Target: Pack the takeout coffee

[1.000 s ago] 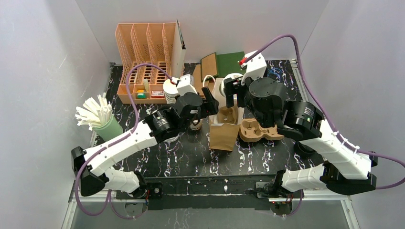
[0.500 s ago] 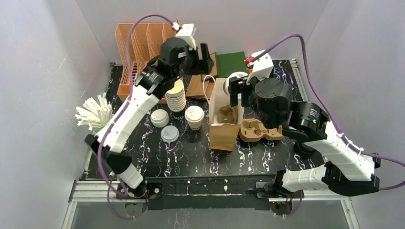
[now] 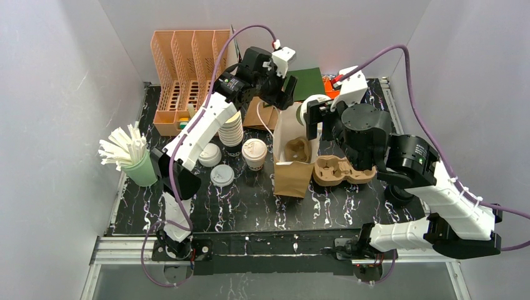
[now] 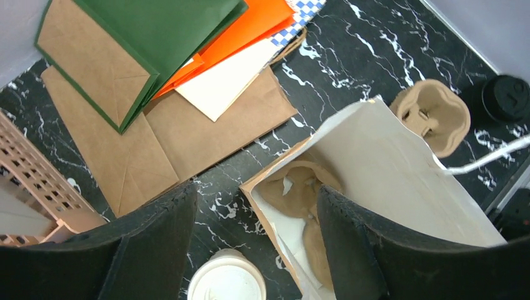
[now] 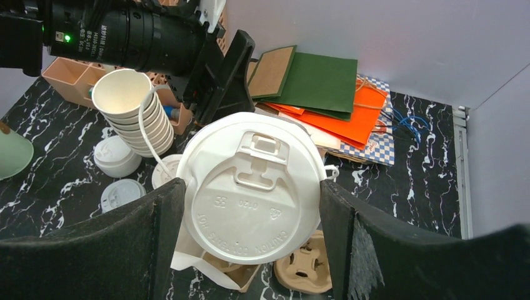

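My right gripper [image 3: 317, 112] is shut on a takeout coffee cup [image 3: 310, 102], held in the air above the back end of the open paper bag [image 3: 294, 172]. In the right wrist view the cup's white sip lid [image 5: 253, 187] fills the space between both fingers [image 5: 156, 237]; its walls are hidden. A second lidded cup [image 3: 254, 152] stands on the table left of the bag and shows in the left wrist view [image 4: 226, 280]. My left gripper [image 3: 279, 87] is open and empty, raised high at the back. The bag [image 4: 375, 156] holds a pulp cup carrier [image 4: 300, 187].
A second pulp carrier [image 3: 337, 170] lies right of the bag. A stack of lidless cups [image 3: 231, 128], two loose lids [image 3: 209, 154] [image 3: 222, 175], a green cup of straws [image 3: 134, 156] and an orange organiser [image 3: 187, 69] are on the left. Flat bags [image 4: 156, 137] lie at the back.
My left arm has swung back over the flat bags. My right gripper with its cup has shifted slightly right.
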Controlling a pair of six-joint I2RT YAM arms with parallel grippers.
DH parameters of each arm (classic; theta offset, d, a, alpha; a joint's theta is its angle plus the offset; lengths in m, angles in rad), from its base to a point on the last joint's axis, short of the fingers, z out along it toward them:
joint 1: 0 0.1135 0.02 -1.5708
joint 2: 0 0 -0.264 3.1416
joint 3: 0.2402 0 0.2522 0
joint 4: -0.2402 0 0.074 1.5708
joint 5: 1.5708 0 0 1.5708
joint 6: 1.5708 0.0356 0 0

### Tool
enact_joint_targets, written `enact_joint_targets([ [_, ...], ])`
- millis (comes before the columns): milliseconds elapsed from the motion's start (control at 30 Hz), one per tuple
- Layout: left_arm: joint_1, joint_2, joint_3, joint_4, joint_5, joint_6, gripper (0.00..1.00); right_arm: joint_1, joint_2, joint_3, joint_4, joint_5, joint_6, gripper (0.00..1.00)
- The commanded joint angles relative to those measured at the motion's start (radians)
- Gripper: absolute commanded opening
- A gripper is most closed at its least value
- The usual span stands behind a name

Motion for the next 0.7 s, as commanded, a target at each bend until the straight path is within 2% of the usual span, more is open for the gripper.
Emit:
enact_joint_targets([
  [0,0.002,-0.056,-0.011,-0.026,0.117,0.155,0.69,0.002,0.005,0.048,-0.025,0.005,0.045,0.55],
  [133,0.002,-0.078,-0.087,0.017,0.111,0.204,0.7,0.001,0.008,0.057,-0.065,-0.014,0.08,0.55],
  [300,0.003,-0.044,-0.095,0.02,0.104,0.201,0.66,0.001,0.004,0.047,-0.101,-0.04,0.119,0.55],
  [667,0.003,0.01,-0.088,0.072,0.083,0.163,0.44,0.0,0.054,0.036,-0.155,-0.072,0.185,0.55],
])
